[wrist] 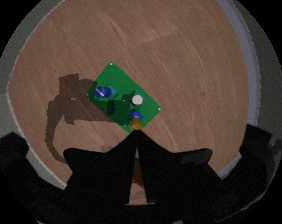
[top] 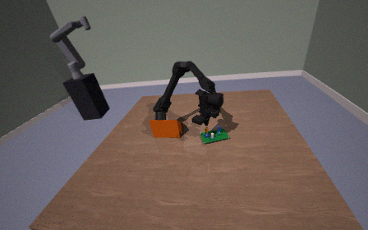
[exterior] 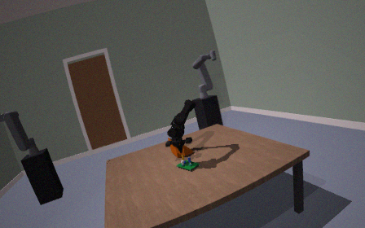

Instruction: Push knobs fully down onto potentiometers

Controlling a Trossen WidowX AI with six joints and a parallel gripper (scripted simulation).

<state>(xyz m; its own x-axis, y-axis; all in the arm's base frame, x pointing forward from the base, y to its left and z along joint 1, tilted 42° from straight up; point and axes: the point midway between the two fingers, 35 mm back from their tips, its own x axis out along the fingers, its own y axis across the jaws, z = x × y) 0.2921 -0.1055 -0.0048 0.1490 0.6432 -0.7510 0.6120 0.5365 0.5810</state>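
Observation:
A small green circuit board (top: 214, 137) (exterior: 187, 165) (wrist: 119, 92) stands on the wooden table (top: 194, 181) (exterior: 233, 171) near its middle. It carries one blue knob toward its far end (top: 218, 129) (wrist: 104, 91) and one orange knob on a blue potentiometer at its near end (top: 206, 134) (wrist: 136, 116), plus a white round part (top: 213, 134) (wrist: 137, 99). My gripper (top: 205, 122) (wrist: 136, 132) is shut with nothing between the fingers. Its tips hang just above the orange knob; I cannot tell whether they touch it.
An orange block (top: 166, 128) (exterior: 176, 151) stands on the table left of the board. Two grey arms on black pedestals (top: 86, 95) (exterior: 41, 175) stand on the floor off the table. A brown door (exterior: 96, 102) is in the far wall.

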